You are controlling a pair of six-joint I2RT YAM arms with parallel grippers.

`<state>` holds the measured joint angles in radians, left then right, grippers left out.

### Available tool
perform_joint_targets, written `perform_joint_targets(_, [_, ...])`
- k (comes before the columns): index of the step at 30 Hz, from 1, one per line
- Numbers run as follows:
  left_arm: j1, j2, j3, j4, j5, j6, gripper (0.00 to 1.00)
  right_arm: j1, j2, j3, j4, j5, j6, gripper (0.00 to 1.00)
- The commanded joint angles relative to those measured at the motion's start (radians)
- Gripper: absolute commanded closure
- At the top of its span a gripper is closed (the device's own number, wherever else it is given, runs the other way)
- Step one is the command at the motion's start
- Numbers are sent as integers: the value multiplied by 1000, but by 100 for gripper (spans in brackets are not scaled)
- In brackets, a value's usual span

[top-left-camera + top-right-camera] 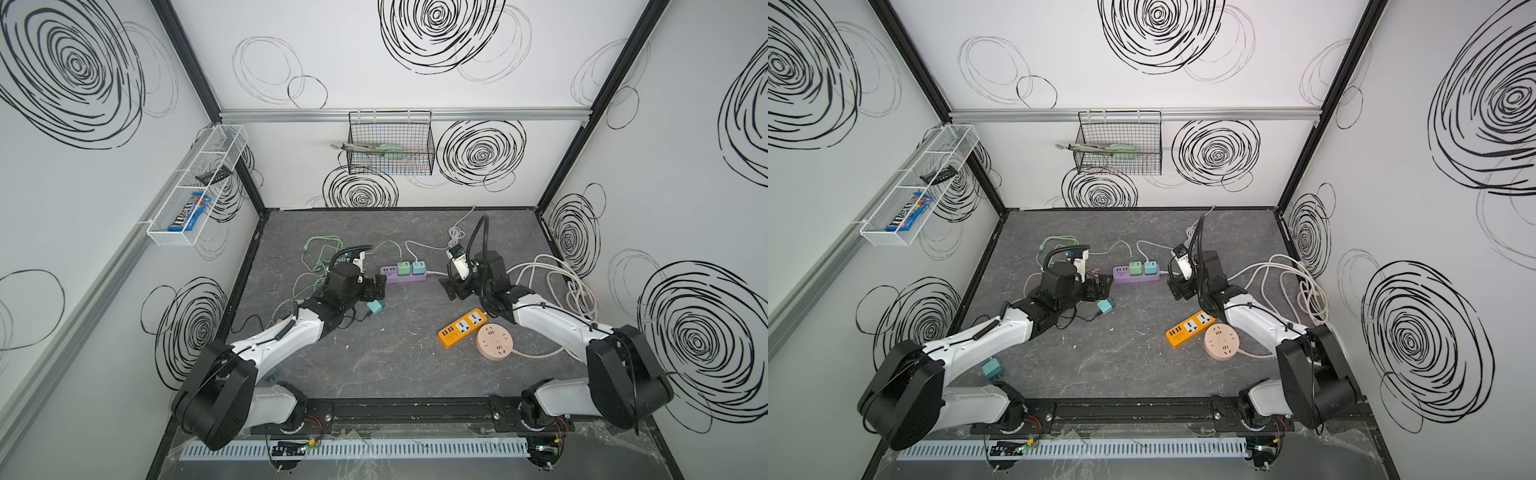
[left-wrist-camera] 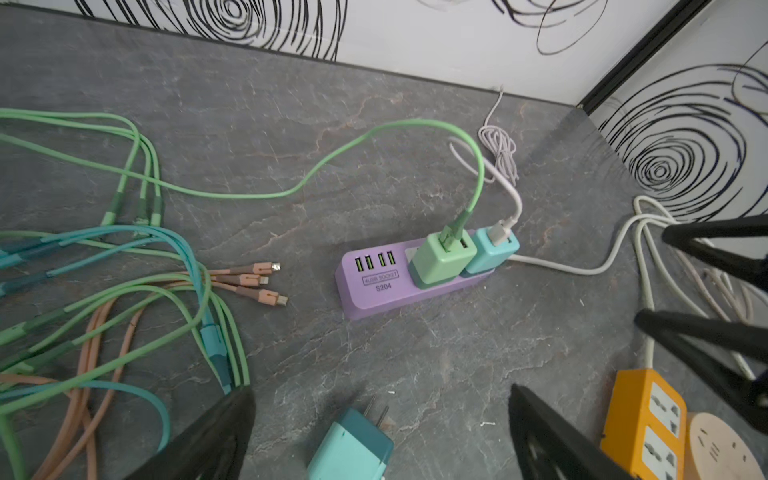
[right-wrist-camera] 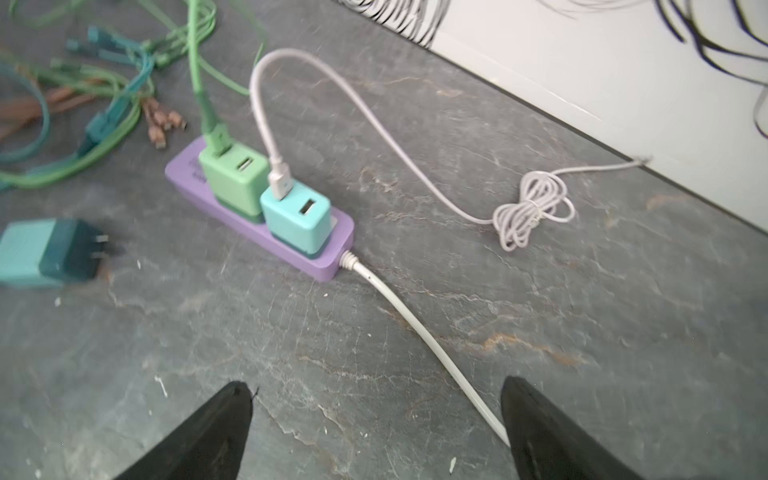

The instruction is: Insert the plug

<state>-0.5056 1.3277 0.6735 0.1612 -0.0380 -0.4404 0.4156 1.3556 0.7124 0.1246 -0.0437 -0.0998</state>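
On the counter (image 1: 374, 365), a strip (image 1: 389, 273) is carrying two chargers (image 1: 403, 269) while the left end effector (image 1: 378, 290) and right end effector (image 1: 449, 290) are flanking it, both spread apart, empty.

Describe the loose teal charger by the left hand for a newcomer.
Find the purple power strip mid-table. Just robot-side of it, by the left hand, a loose teal charger lies flat. Unlike the plugged-in teal charger on the strip, its prongs show.

Left arm (image 1: 303, 328) and right arm (image 1: 552, 320) with smooth white shells, big round black joints (image 1: 216, 395), thin black cables (image 1: 268, 338), bendy black hose (image 1: 475, 245) at each wrist, pointed black fingers (image 3: 216, 432), black base rail (image 1: 411, 409) at six o'clock
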Motion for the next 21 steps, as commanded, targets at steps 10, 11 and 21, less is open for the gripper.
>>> perform_joint_targets(10, [-8, 213, 86, 66, 155, -138, 32, 10, 44, -66, 16, -205, 484, 45])
perform_joint_targets(11, [-7, 230, 91, 70, 165, -144, 36, 11, 54, -74, 28, -219, 508, 51])
perform_joint_targets(21, [33, 397, 159, 93, 180, -189, 48, 55, 235, -13, 79, -294, 527, 86])
